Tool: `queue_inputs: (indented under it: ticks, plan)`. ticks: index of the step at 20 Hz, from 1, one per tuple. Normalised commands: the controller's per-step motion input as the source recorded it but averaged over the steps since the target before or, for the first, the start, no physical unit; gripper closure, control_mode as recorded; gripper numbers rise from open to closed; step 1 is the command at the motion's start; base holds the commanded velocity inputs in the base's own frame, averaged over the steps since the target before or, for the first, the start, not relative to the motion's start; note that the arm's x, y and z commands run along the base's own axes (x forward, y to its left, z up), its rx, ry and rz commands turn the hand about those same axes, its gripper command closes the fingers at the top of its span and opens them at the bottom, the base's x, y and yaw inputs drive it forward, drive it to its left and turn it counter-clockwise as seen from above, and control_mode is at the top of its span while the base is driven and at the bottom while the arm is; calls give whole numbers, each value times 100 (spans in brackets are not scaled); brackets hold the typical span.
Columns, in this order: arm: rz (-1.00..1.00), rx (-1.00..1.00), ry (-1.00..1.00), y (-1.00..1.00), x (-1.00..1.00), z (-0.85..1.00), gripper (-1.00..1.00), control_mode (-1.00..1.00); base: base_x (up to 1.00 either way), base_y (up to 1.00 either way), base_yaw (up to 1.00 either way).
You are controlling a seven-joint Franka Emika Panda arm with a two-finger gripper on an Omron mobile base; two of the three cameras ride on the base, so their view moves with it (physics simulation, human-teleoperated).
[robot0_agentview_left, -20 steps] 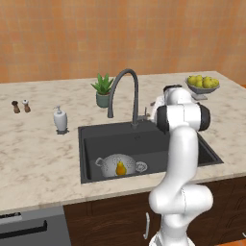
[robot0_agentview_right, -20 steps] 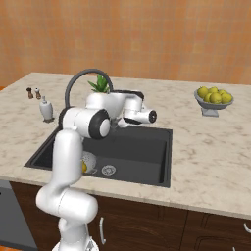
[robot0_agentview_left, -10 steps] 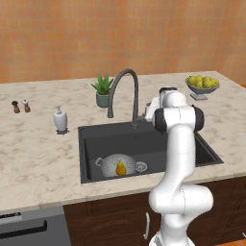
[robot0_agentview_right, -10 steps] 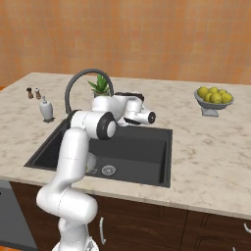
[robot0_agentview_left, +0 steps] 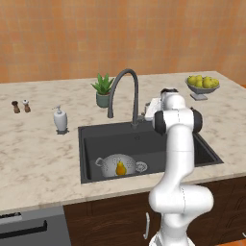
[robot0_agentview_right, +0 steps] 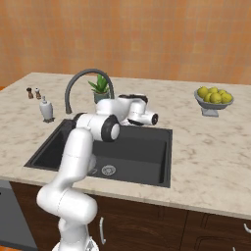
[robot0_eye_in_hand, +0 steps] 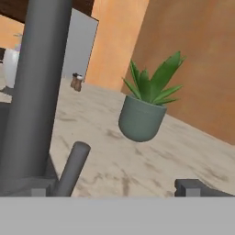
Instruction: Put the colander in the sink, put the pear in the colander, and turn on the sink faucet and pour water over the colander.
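The arm (robot0_agentview_right: 88,142) reached over the sink (robot0_agentview_right: 142,157) toward the faucet (robot0_agentview_right: 81,81). A plant (robot0_agentview_right: 100,87) stood behind it, a soap dispenser (robot0_agentview_right: 46,109) left, a fruit bowl (robot0_agentview_right: 213,99) far right.

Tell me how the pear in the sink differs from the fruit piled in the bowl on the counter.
The pear lies alone inside the colander down in the sink; the bowl fruits are heaped together in a grey footed bowl up on the counter. The pear is yellow with an orange-brown tinge; the bowl fruits are yellow-green. The pear narrows at its top; the bowl fruits look rounder. All are small yellowish fruit.
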Motion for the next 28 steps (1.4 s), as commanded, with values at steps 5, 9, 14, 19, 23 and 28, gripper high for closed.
queue_inputs:
  ticks: [5,9,14,19,23,28]
  plan:
    - [-10,5,0,9,42,-20,-100,-100,0,0,0]
    - [-13,2,0,13,43,-3,-100,-100,0,0,0]
    - [-16,0,0,24,19,0,-100,-100,0,0,0]
    - [-25,0,0,30,12,0,-100,-100,0,0,0]
    - [-30,0,0,31,13,0,-100,-100,0,0,0]
    - [-25,0,0,8,32,-8,-100,-100,0,0,0]
